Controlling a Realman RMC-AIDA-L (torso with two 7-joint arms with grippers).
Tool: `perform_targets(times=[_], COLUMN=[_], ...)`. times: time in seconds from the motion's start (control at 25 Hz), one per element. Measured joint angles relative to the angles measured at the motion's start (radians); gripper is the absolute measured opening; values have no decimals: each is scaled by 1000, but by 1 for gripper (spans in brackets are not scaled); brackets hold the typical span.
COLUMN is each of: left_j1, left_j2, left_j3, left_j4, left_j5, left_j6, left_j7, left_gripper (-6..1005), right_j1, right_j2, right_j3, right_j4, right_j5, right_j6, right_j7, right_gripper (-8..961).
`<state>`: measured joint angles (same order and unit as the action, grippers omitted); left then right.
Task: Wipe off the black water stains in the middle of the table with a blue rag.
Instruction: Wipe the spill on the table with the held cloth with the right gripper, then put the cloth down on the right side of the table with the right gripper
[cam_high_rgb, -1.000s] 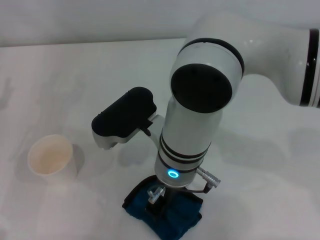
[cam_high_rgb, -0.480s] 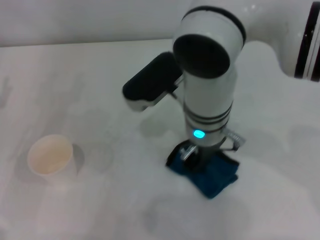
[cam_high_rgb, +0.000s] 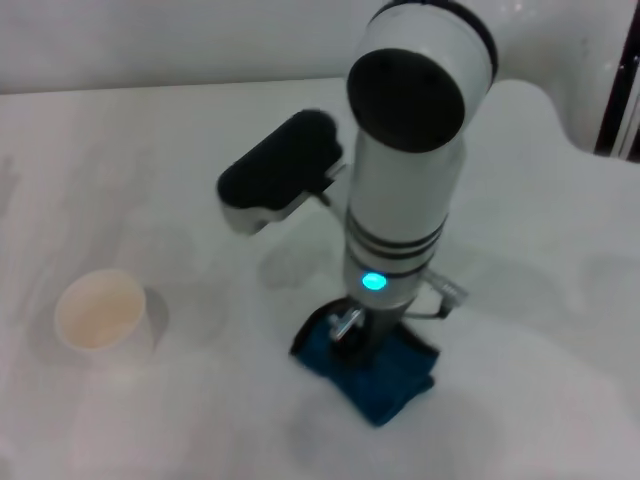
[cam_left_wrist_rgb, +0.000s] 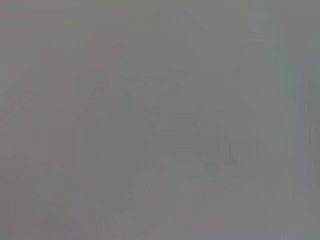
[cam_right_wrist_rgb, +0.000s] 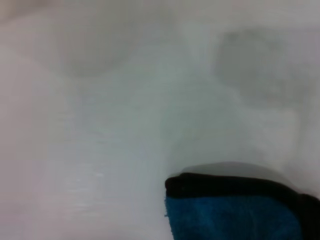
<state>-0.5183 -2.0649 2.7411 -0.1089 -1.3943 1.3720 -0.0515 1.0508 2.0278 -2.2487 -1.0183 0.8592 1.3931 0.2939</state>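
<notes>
Right tool (cam_high_rgb: 350, 335) is pressed straight down into the blue rag (cam_high_rgb: 375, 380), clamped on a bunched part of the cloth as far as I can judge from the head view, with the rag flat on the table (cam_high_rgb: 150, 150) beneath it. Over the last second I have watched the rag travel: it started low and nearer my left, swept up and toward my right, and has now come back part of the way. I read that as a back-and-forth scrubbing stroke under way. I can find no black water stains anywhere on the white surface right now, either in the head view or in the right wrist view, where only the rag's black-trimmed edge (cam_right_wrist_rgb: 235, 187) and bare table (cam_right_wrist_rgb: 100, 125) show. Either the marks are under the cloth or they are already lifted; I cannot say which.

Left tool is not visible to me; its wrist camera gives only a flat grey field.

One container stands well apart on my left: a white paper cup (cam_high_rgb: 102, 318), upright and apparently empty.
</notes>
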Motion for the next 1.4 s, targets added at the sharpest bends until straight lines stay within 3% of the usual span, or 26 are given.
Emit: perform_targets(times=[0.28,0.6,1.08,1.4], left_j1=[7,20,29,29], left_j2=[-3,-5,-1,0], left_j3=[2,0,1,6], left_j4=[7,9,11,11], left_j5=[0,0,-3,-14], left_j6=[9,31,26,24], left_j7=[8,9,4,3], left_gripper=[878,878,878,879], right_j1=[30,10,-195,-286], right_j2=[0,0,-8,-13], right_j3=[-91,-79,298,517], right_j4=[-16,-13,-157,-139], right_j5=[206,130,-257,-448], right_j6=[-129,-108,193,253], right_j7=[-49,-20,-88,-205], right_gripper=[65,64,65,64])
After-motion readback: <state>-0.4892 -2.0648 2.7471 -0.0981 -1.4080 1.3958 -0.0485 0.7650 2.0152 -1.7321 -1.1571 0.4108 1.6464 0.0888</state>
